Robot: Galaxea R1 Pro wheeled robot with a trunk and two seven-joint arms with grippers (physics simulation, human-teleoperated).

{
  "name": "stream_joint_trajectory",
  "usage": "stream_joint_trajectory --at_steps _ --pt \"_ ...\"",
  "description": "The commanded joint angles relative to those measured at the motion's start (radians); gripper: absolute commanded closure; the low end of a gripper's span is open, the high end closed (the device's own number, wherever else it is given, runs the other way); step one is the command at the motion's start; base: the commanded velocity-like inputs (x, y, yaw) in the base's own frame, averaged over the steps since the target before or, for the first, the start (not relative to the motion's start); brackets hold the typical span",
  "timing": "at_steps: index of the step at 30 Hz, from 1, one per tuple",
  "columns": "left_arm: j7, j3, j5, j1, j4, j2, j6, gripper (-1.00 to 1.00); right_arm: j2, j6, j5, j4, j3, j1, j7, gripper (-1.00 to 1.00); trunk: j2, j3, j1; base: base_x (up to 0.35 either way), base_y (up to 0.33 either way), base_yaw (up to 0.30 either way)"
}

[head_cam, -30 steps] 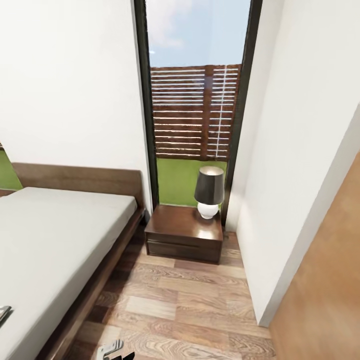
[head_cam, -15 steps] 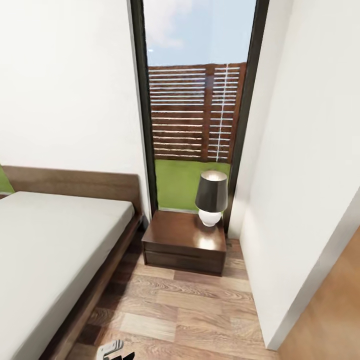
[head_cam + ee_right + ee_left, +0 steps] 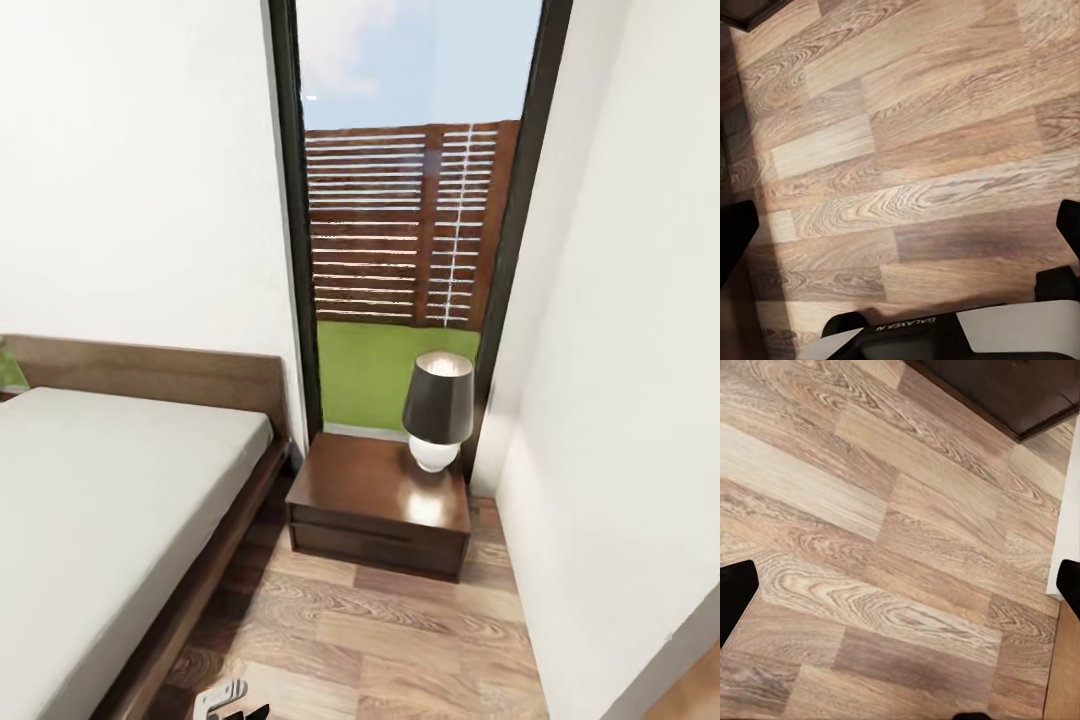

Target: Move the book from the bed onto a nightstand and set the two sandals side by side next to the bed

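The bed [image 3: 100, 500], with its grey mattress and dark wooden frame, fills the left of the head view. One nightstand [image 3: 375, 490] stands beside its headboard under the tall window, its glossy top partly bare. The book and the sandals are out of view. My left gripper [image 3: 900, 592] hangs open over bare wood floor, and a dark corner of the nightstand [image 3: 1020, 390] shows beyond it. My right gripper [image 3: 900, 232] is open too, above floor planks, with nothing between its fingers.
A dark-shaded lamp [image 3: 438, 410] with a white base stands on the nightstand's right rear corner. A white wall [image 3: 620, 400] closes in on the right, leaving a strip of wood floor [image 3: 380, 630] between it and the bed. A black-framed window [image 3: 400, 220] is behind.
The whole picture has shifted: the camera has moved forward and turned, so the nightstand looks nearer and the tan door at the right has almost left the picture.
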Motion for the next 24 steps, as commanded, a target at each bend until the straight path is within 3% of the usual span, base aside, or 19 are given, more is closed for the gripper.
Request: stream_joint_trajectory --at_steps 1,14,24 --pt "-0.003 -0.008 0.007 -0.001 0.002 0.000 -0.005 -1.00 -0.001 0.002 -0.004 0.003 -0.005 -0.001 0.005 -1.00 -0.001 -0.002 0.001 0.330 0.000 0.253" --pt "-0.003 -0.008 0.007 -0.001 0.002 0.000 -0.005 -1.00 -0.001 0.002 -0.004 0.003 -0.005 -0.001 0.005 -1.00 -0.001 -0.007 0.001 0.307 0.000 0.268" --pt "-0.003 -0.008 0.007 -0.001 0.002 0.000 -0.005 -1.00 -0.001 0.003 -0.004 0.003 -0.005 -0.001 0.005 -1.00 -0.001 -0.011 0.001 0.066 0.000 0.275"
